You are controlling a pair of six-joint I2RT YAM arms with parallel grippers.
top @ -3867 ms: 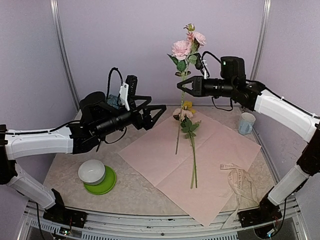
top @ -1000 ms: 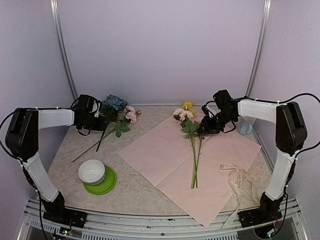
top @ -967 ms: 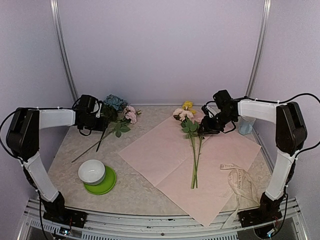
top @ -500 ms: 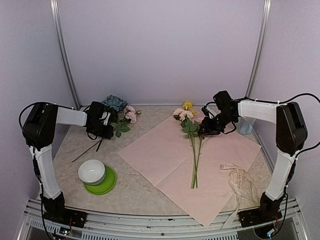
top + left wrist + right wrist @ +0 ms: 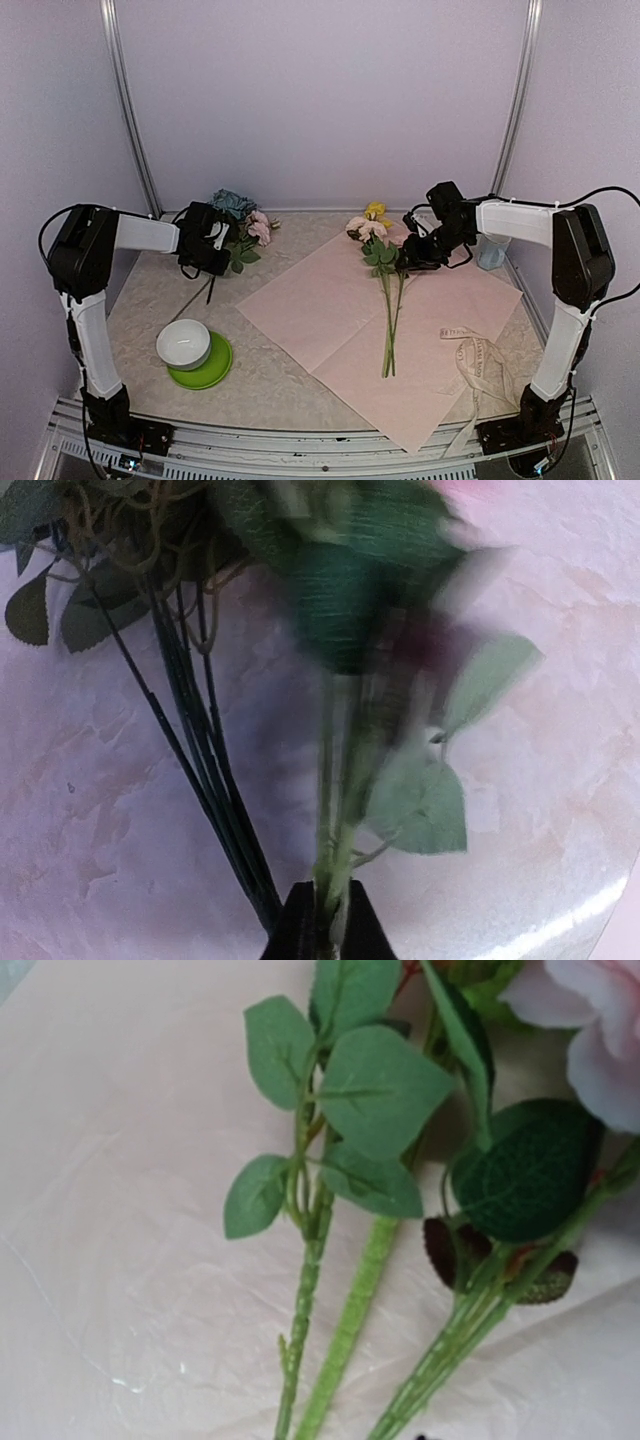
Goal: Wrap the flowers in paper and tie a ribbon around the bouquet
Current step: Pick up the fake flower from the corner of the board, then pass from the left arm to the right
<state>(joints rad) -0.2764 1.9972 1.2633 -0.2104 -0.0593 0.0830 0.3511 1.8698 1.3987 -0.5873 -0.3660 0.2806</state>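
My left gripper [image 5: 226,252] [image 5: 331,927] is at the back left, shut on the green stem of a pink rose [image 5: 260,227], which is blurred in the left wrist view. The blue hydrangea [image 5: 232,201] lies beside it, and its dark stalks [image 5: 196,780] run just left of my fingers. The pink paper [image 5: 430,330] is spread flat mid-table. Several flowers [image 5: 388,300] lie on it with their heads toward the back. My right gripper [image 5: 409,260] hovers low over their stems [image 5: 350,1320] with nothing between its fingers. The cream ribbon [image 5: 480,356] lies piled at the paper's right edge.
A white bowl [image 5: 183,343] sits on a green plate [image 5: 213,372] at the front left. A pale blue mug [image 5: 491,248] stands at the back right, behind my right arm. Walls close off the back and both sides.
My left gripper moved left and down to the back of the table and closed on the rose stem, which shifted with it. My right arm came down over the stems on the paper.
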